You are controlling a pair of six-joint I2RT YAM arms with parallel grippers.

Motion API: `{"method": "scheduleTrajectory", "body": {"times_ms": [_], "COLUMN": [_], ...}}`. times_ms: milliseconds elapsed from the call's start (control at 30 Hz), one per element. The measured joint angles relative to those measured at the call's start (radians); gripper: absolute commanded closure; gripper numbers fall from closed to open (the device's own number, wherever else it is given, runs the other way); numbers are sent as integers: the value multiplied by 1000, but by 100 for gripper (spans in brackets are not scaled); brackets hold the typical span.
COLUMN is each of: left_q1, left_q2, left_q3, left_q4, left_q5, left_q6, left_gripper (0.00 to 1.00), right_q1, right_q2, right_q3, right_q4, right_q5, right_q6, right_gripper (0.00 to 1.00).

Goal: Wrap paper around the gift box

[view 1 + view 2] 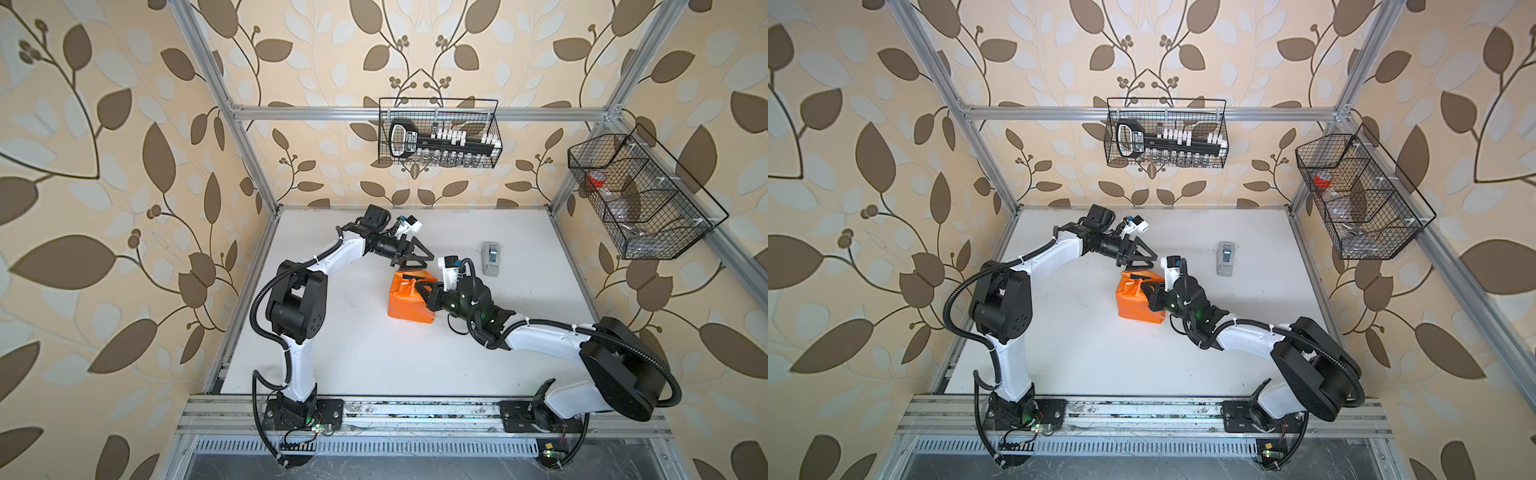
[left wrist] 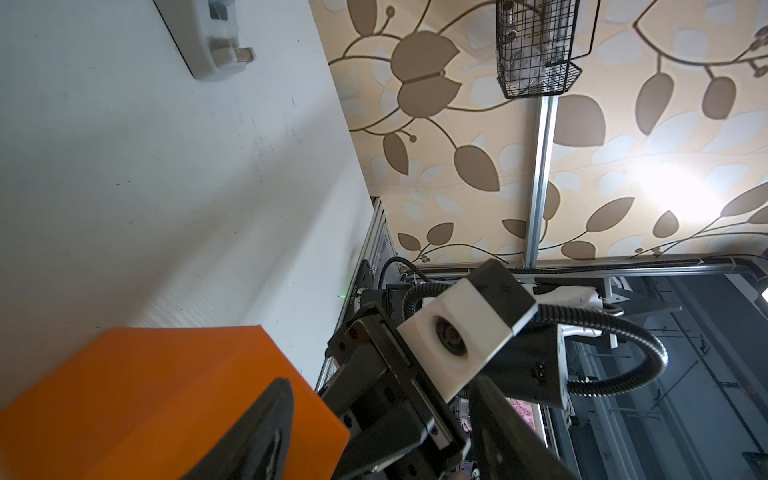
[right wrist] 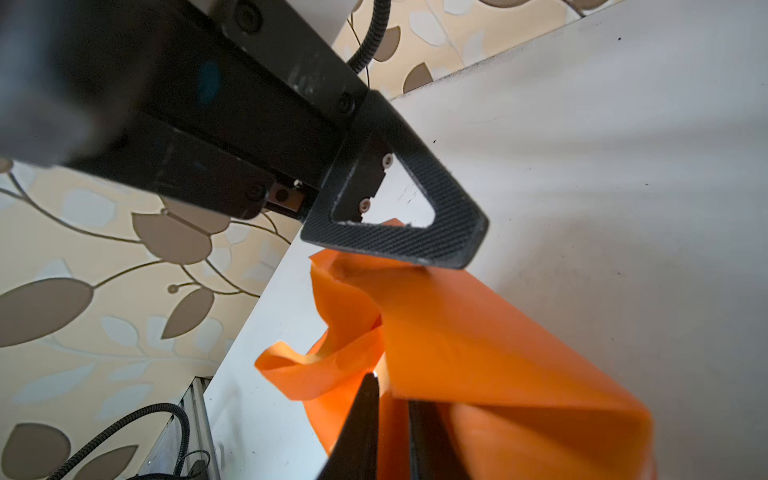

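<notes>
The orange paper is folded round a box-shaped parcel in the middle of the table; the gift box itself is hidden under it. My right gripper is shut on a loose fold of paper at the parcel's right side, and the jaws pinch the sheet between them. My left gripper hangs open over the parcel's far top edge. One of its fingers lies against the orange face, the other stands apart.
A grey-white tape dispenser stands on the table behind and right of the parcel. A wire basket hangs on the back wall, another on the right wall. The right wrist camera sits on the right gripper, beside the parcel.
</notes>
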Motion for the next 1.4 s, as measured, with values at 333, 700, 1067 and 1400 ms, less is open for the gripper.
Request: {"method": "scheduleTrajectory", "body": {"times_ms": [333, 700, 1067, 1400], "left_q1": [58, 200, 82, -51], "left_q2": [-36, -131, -322, -374], "left_q3": [-61, -177, -438, -460], "left_q4": [76, 103, 32, 46], "left_q5": [-130, -428, -587, -681], "left_q6": [-113, -160, -182, -227], "left_gripper": [25, 24, 13, 8], "right_q1": [0, -3, -2, 0], "right_q2": [0, -5, -6, -6], "right_q3": [0, 0, 0, 0], "right_q4": [0, -9, -12, -13], "right_q5": [-3, -11, -16, -20], "right_q6": [-4, -11, -11, -11], "right_gripper": [83, 83, 83, 83]}}
